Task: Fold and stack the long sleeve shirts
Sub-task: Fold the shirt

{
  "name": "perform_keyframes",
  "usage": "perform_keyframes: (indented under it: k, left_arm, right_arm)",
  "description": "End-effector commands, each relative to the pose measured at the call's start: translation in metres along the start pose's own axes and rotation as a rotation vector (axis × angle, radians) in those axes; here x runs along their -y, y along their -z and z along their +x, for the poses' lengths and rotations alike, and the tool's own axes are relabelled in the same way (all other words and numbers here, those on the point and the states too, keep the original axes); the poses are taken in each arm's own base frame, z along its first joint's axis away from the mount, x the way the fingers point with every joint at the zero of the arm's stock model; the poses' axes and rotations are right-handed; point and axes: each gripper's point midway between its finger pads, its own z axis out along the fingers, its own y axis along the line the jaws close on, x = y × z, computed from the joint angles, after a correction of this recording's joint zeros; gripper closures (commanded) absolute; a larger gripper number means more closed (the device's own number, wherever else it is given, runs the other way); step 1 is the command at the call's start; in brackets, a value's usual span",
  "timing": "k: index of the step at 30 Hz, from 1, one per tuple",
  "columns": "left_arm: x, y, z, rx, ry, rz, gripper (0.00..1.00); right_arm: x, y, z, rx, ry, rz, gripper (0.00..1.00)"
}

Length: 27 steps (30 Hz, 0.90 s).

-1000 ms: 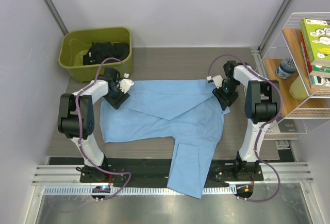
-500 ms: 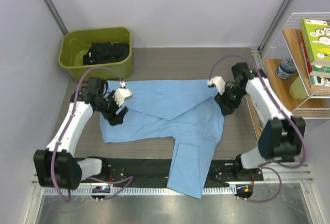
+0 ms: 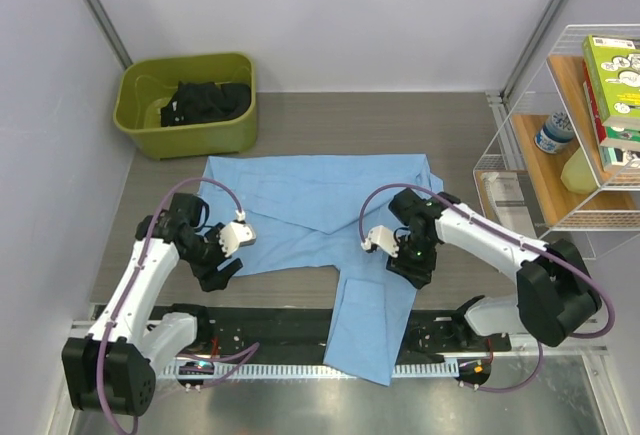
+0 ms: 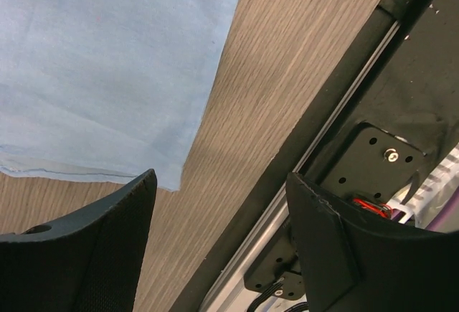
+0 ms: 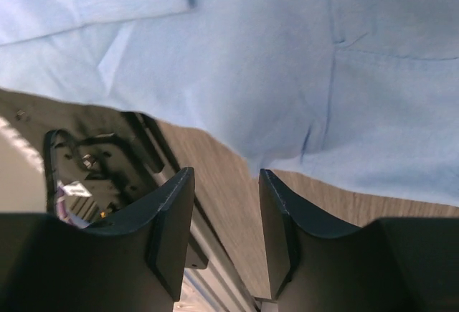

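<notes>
Both grippers spread and empty at the near edge of a light blue long sleeve shirt (image 3: 310,205) lying flat on the wood table (image 3: 330,125).
Left gripper (image 4: 221,183): fingers wide apart, nothing between them. The shirt's hem corner is just ahead of the finger on the left of the wrist view, with bare wood under the gap and the black rail (image 4: 401,75) off to the right. Right gripper (image 5: 226,176): fingers parted less, pinching nothing, with the cloth edge just past the fingertips and wood below the gap. In the top view the shirt lies between the two grippers, one sleeve folded across the body. A long flap runs over the near table edge beside the right gripper. A green bin (image 3: 235,130) with dark clothes (image 3: 205,100) sits well ahead of the left gripper. A wire shelf (image 3: 520,75) with books (image 3: 612,65) stands well off to the right gripper's outer side.
</notes>
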Motion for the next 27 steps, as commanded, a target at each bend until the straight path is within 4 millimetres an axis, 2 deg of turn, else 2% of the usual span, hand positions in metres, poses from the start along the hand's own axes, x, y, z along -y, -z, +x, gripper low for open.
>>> perform_keyframes:
  k: [1, 5, 7, 8, 9, 17, 21, 27]
  left_arm:
    - [-0.009, -0.001, 0.005, -0.020, -0.047, -0.037, 0.27]
    - [-0.017, -0.003, 0.009, -0.047, -0.078, -0.052, 0.28]
    - [-0.019, -0.003, 0.011, -0.065, -0.108, -0.047, 0.28]
    - [-0.020, -0.003, 0.012, -0.073, -0.127, -0.046, 0.28]
    - [-0.023, -0.003, 0.013, -0.082, -0.161, -0.046, 0.28]
    - [-0.031, -0.020, 0.028, -0.154, -0.262, -0.012, 0.35]
    - [-0.041, -0.029, 0.030, -0.163, -0.275, -0.040, 0.38]
    - [-0.044, -0.043, 0.042, -0.203, -0.315, -0.030, 0.48]
  right_arm:
    - [0.021, -0.010, -0.007, -0.012, -0.023, 0.125, 0.54]
    - [0.024, -0.020, -0.006, -0.051, -0.026, 0.143, 0.61]
    - [0.027, -0.024, -0.001, -0.080, -0.025, 0.162, 0.73]
    - [0.028, -0.027, 0.000, -0.086, -0.027, 0.173, 0.82]
    - [0.032, -0.026, 0.001, -0.092, -0.041, 0.195, 0.99]
    - [0.040, -0.005, -0.015, -0.036, -0.056, 0.258, 0.99]
    - [0.038, -0.003, -0.017, -0.026, -0.066, 0.248, 0.99]
    - [0.039, 0.004, -0.017, -0.017, -0.075, 0.241, 0.99]
